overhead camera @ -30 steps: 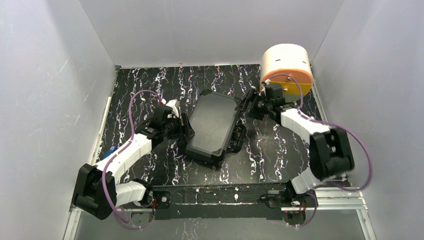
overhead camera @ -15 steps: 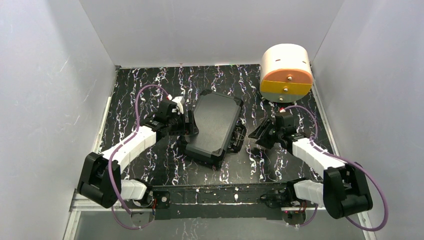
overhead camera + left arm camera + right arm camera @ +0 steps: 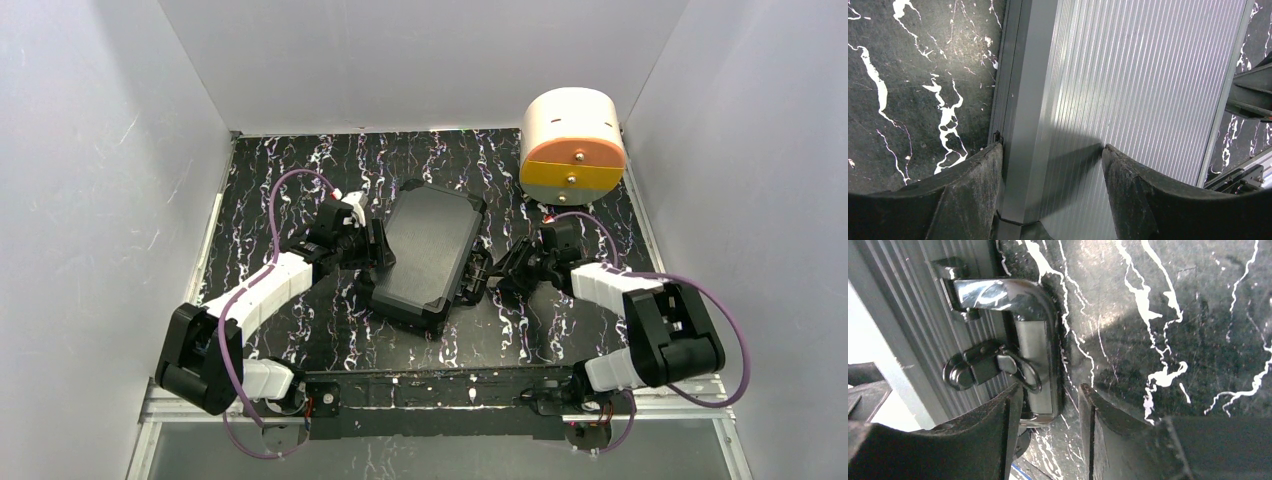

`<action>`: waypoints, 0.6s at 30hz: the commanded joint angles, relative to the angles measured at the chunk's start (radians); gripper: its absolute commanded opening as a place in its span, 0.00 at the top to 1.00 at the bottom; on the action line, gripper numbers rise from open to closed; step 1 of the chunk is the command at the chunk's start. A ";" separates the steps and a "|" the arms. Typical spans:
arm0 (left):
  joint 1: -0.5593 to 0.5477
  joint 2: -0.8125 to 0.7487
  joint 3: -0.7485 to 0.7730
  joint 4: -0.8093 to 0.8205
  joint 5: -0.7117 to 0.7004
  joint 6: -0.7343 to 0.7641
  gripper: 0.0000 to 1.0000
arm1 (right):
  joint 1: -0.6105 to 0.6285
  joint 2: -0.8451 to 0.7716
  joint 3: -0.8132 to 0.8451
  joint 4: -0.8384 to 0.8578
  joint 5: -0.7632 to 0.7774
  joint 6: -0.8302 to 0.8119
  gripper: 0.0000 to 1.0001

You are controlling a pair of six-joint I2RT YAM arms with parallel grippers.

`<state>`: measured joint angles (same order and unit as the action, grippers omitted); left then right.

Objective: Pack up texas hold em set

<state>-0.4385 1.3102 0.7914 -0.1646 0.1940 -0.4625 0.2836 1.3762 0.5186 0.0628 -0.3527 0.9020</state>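
1. Brace from the left with the left gripper [image 3: 378,245]: jaws spread wide astride the ribbed silver rim [image 3: 1023,100], clamping it.
2. Steady the closed black aluminium-edged briefcase [image 3: 428,245], lying flat and skewed at the middle of the black white-veined marbled tabletop [image 3: 300,170].
3. Close in with the right gripper [image 3: 1050,415], jaws half apart and empty, just below the small black wire-loop latch [image 3: 993,367] and the chrome handle bracket [image 3: 1018,295]; probably fasten next, pressing squarely toward the left brace to stop sliding.

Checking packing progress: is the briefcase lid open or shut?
Shut: the dark ribbed briefcase lies flat, lid down, nothing of its inside showing. Whether its black latch is fastened, cannot tell.
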 commanded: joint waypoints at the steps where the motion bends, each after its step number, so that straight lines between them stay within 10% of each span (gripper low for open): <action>1: -0.034 0.031 -0.047 -0.063 0.094 -0.019 0.37 | 0.000 0.059 0.079 0.013 -0.023 -0.003 0.48; 18: -0.034 0.029 -0.066 -0.056 0.088 -0.020 0.41 | 0.000 0.050 0.124 0.071 -0.160 0.043 0.85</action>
<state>-0.4351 1.3045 0.7788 -0.1410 0.1844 -0.4805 0.2813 1.4746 0.5949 0.1055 -0.4587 0.9211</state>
